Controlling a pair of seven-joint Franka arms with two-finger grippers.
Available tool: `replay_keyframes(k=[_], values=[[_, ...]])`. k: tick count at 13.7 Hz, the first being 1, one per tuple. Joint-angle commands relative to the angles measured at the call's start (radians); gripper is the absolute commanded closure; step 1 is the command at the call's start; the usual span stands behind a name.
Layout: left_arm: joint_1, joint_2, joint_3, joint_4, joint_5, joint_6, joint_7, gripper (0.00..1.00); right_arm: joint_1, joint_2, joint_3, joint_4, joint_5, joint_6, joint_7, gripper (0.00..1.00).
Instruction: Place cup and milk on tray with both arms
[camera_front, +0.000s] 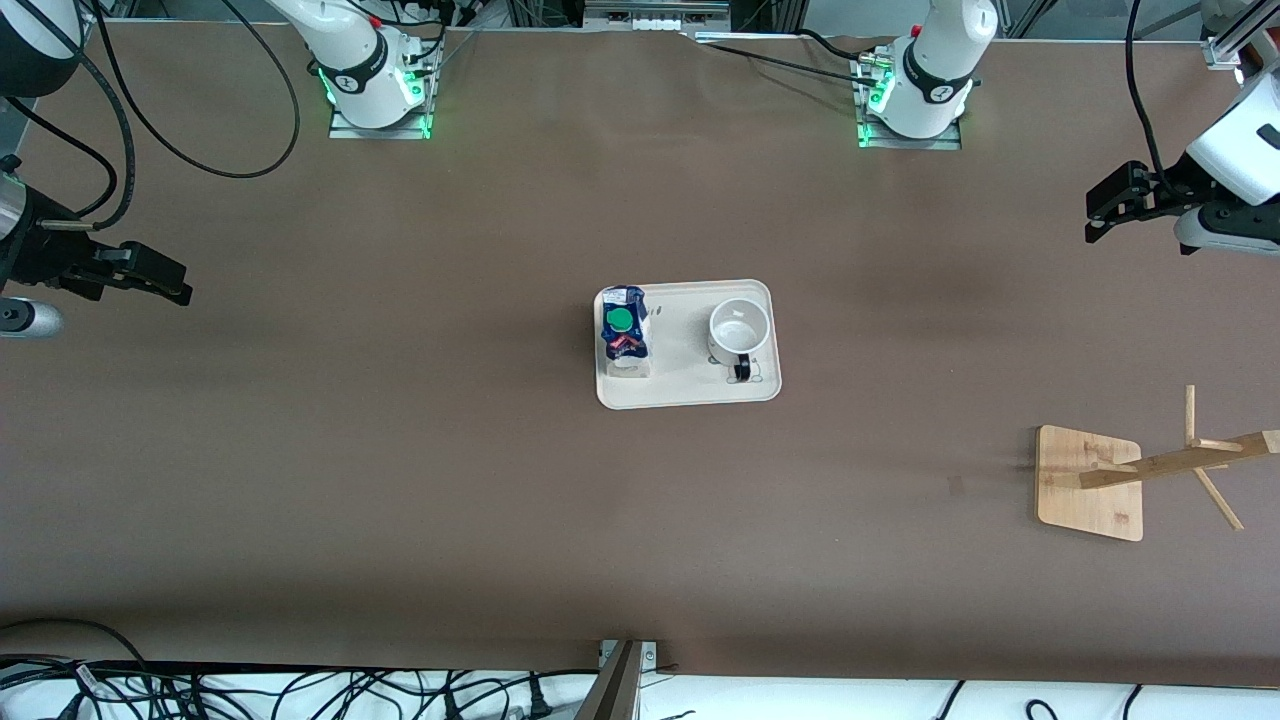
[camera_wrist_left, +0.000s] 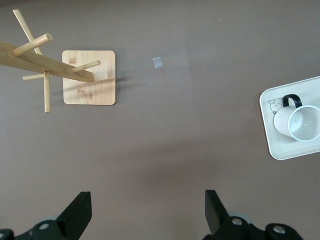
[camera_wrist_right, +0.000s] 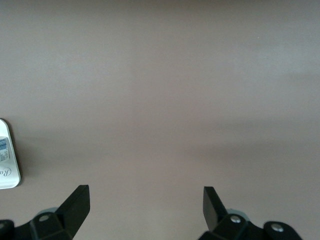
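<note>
The cream-white tray (camera_front: 690, 392) lies in the middle of the table. The milk carton (camera_front: 625, 335) stands upright on the tray's end toward the right arm. The white cup (camera_front: 740, 328) stands upright on the tray's end toward the left arm, its black handle pointing to the front camera. My left gripper (camera_front: 1100, 215) is open and empty, up over the table's left-arm end. Its wrist view shows the cup (camera_wrist_left: 300, 122), the tray (camera_wrist_left: 280, 150) and the open gripper (camera_wrist_left: 148, 212). My right gripper (camera_front: 178, 285) is open and empty over the right-arm end. Its wrist view shows the open gripper (camera_wrist_right: 146, 207) and a tray corner (camera_wrist_right: 7, 170).
A wooden mug rack (camera_front: 1090, 482) with pegs stands toward the left arm's end, nearer to the front camera than the tray; it also shows in the left wrist view (camera_wrist_left: 89, 77). A small grey mark (camera_front: 955, 485) lies beside it. Cables run along the table's edges.
</note>
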Motion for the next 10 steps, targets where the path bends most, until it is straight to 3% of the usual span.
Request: replay_keyframes(k=[1, 10], values=[[0.002, 0.048, -0.005, 0.074, -0.007, -0.01, 0.028, 0.0, 0.003, -0.007, -0.006, 0.001, 0.01, -0.012, -0.019, 0.0], [-0.006, 0.062, -0.008, 0.091, -0.007, -0.01, 0.026, 0.0, 0.001, -0.005, -0.006, 0.001, 0.03, -0.021, -0.017, 0.0]])
